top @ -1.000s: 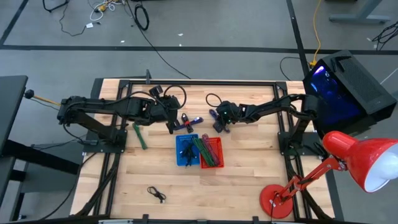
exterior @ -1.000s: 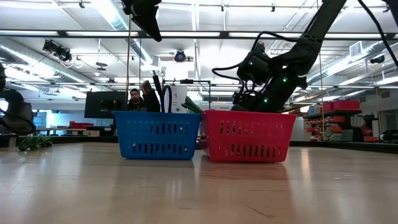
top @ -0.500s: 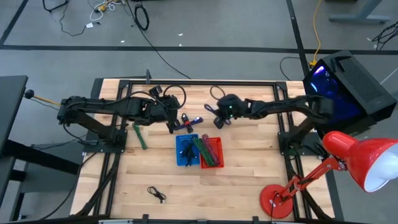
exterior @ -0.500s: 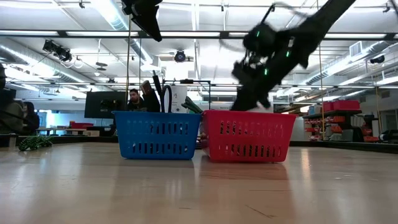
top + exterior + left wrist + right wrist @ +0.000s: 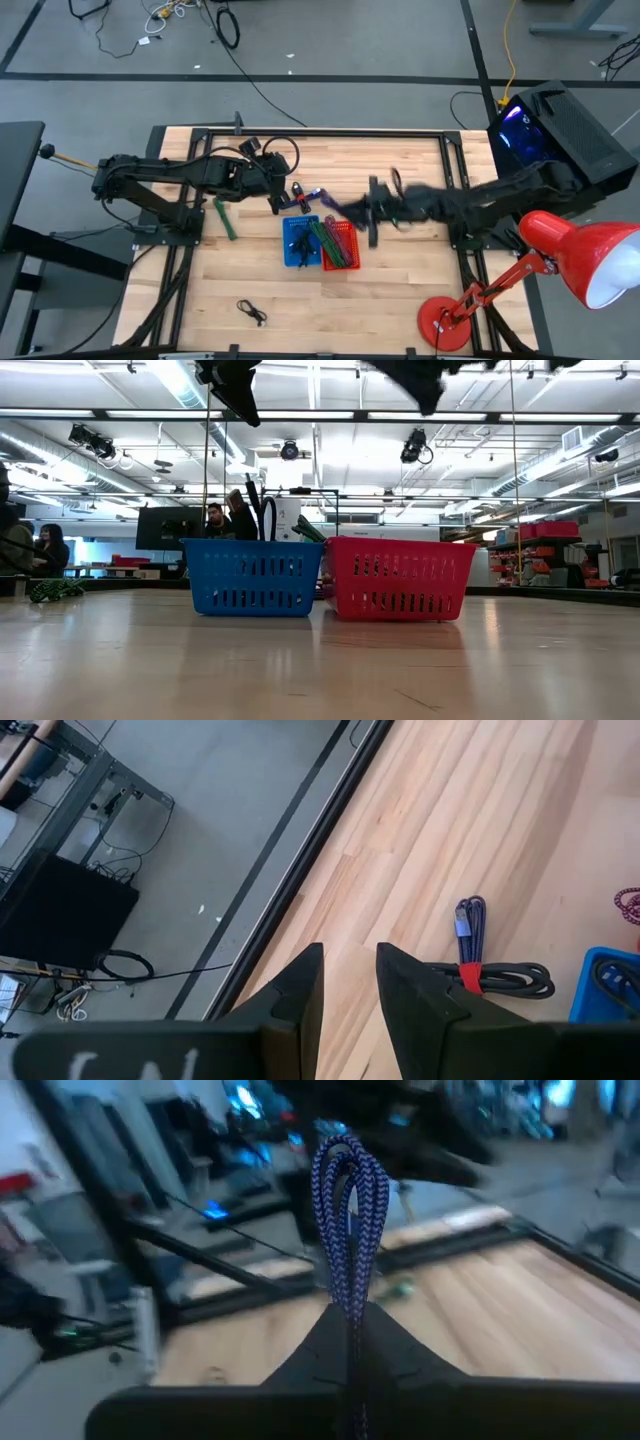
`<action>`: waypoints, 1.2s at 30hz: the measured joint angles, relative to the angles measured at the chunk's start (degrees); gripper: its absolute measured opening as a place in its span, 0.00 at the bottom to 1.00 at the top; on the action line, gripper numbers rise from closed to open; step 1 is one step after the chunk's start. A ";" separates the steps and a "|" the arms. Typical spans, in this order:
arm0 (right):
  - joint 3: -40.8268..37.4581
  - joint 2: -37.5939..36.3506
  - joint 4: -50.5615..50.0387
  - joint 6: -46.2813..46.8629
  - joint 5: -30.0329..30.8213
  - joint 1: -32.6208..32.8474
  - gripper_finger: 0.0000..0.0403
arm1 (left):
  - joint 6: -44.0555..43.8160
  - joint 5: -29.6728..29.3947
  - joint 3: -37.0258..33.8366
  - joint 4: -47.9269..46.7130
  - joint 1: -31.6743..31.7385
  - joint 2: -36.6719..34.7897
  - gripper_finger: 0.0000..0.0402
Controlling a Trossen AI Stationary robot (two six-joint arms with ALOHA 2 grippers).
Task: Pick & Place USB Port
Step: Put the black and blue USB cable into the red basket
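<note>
A looped blue braided cable (image 5: 350,1190) stands up from between the right gripper's (image 5: 350,1342) two dark fingers, which are pinched together on it; in the right wrist view the loop sits at the centre of the frame, above the fingers. In the high view the right gripper (image 5: 352,212) shows as a dark blur just right of centre, above the right edge of the red basket (image 5: 340,245).

The red basket stands touching the blue basket (image 5: 299,243) at the middle of the table (image 5: 250,270); both hold bundles of cables. In the low view the blue basket (image 5: 252,577) is left of centre and the red basket (image 5: 399,578) right of centre, side by side.

Another cable, a purple coil bound with a red tie (image 5: 495,972), lies on the wood just above the blue basket in the high view, near the left gripper (image 5: 280,196). The left gripper (image 5: 345,982) hovers there with a narrow gap between its fingers and nothing between them.

A green strip (image 5: 225,217) lies on the table left of the baskets, and a small black cable (image 5: 252,312) lies near the lower left of the table. A red lamp (image 5: 570,255) stands at the lower right of the high view.
</note>
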 joint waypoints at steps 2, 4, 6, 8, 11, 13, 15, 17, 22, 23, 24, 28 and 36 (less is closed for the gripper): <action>-1.71 0.89 5.82 -0.87 4.92 5.27 0.01 | 0.00 0.00 0.00 -0.05 0.00 0.00 0.25; -3.55 2.07 11.79 -1.96 13.02 9.96 0.01 | 0.03 0.01 0.00 -0.15 0.00 0.00 0.25; -5.82 3.73 18.22 -2.08 21.60 13.83 0.01 | 0.06 0.00 0.00 -0.13 0.00 0.00 0.25; -8.47 6.17 25.21 -1.97 28.06 16.58 0.01 | 0.07 0.01 0.00 -0.18 0.00 0.00 0.25; -11.55 11.48 38.33 -1.79 33.54 19.26 0.01 | -0.04 0.01 0.00 -0.13 0.00 0.00 0.25; -12.60 15.34 45.18 -0.62 36.79 20.34 0.01 | -0.16 0.00 0.00 -0.05 0.00 0.00 0.25; -12.61 19.70 48.95 0.89 40.05 20.89 0.01 | -0.26 0.02 0.00 -0.03 0.00 0.00 0.25; -12.12 23.29 52.17 1.40 42.43 20.76 0.01 | -0.28 0.00 0.00 0.24 0.00 0.00 0.25; -10.34 30.26 53.84 8.15 43.65 20.28 0.01 | -0.55 0.02 0.00 0.31 0.00 0.00 0.25; -9.96 31.26 53.84 8.75 44.42 20.31 0.01 | -0.51 0.00 0.00 0.41 0.00 0.00 0.25; -9.40 32.15 54.13 9.53 44.64 20.36 0.01 | -0.46 0.00 0.00 0.50 0.00 0.00 0.25; -8.65 34.75 53.83 12.10 44.65 20.32 0.01 | -0.33 0.00 0.00 0.67 0.00 0.00 0.25; -8.51 35.25 47.28 17.27 47.20 20.54 0.01 | -0.27 0.00 0.00 0.45 0.00 0.00 0.25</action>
